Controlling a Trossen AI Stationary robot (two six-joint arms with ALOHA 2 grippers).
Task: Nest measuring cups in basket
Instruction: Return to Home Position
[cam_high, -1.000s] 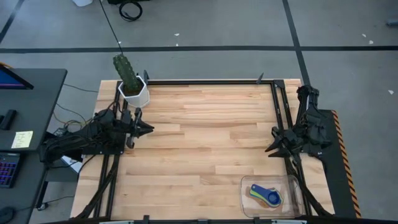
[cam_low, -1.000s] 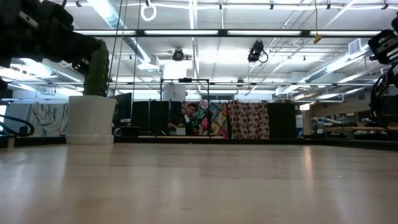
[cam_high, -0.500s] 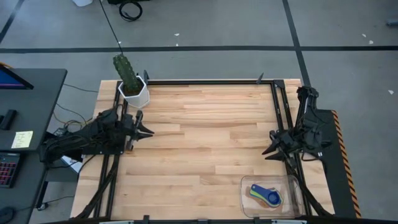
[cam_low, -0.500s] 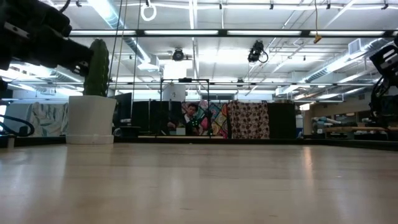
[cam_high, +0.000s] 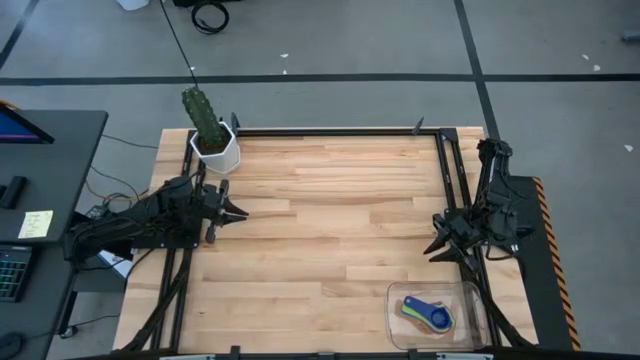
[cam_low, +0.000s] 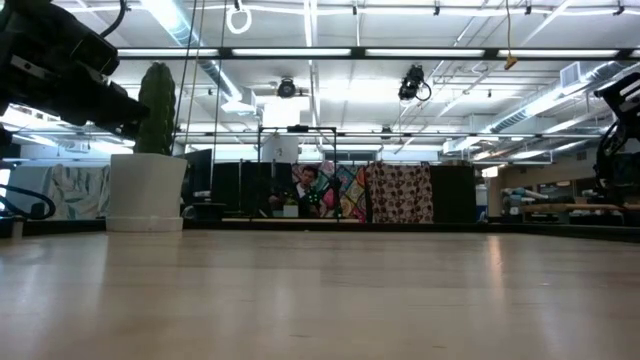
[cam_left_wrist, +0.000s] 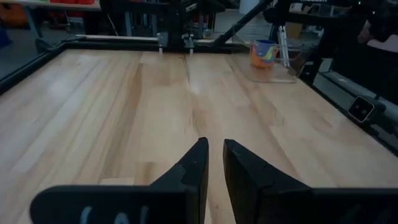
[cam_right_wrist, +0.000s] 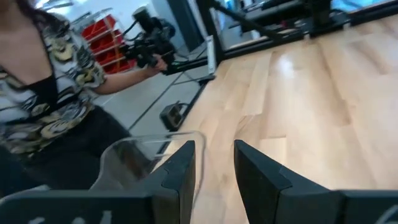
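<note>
The clear basket (cam_high: 470, 295) sits at the table's near right corner. Inside it the measuring cups (cam_high: 428, 313) lie nested, with blue, yellow and green showing. In the left wrist view the cups (cam_left_wrist: 263, 53) stand in the basket (cam_left_wrist: 281, 73) far off. My left gripper (cam_high: 238, 212) hovers by the table's left edge near the cactus pot, open by a narrow gap (cam_left_wrist: 212, 149). My right gripper (cam_high: 432, 247) hovers at the right edge, just beyond the basket, open (cam_right_wrist: 212, 152). The basket's clear rim (cam_right_wrist: 144, 144) shows close by it.
A white pot with a green cactus (cam_high: 212, 140) stands at the far left corner (cam_low: 147, 190). A black frame (cam_high: 330, 130) runs along the table's edges. A person (cam_right_wrist: 43, 106) stands beside the table near the basket. Bare wood (cam_high: 330, 230) lies between the arms.
My left arm has come down a little, staying near the cactus. My right gripper has shifted slightly toward the near edge. The cups and basket have stayed put.
</note>
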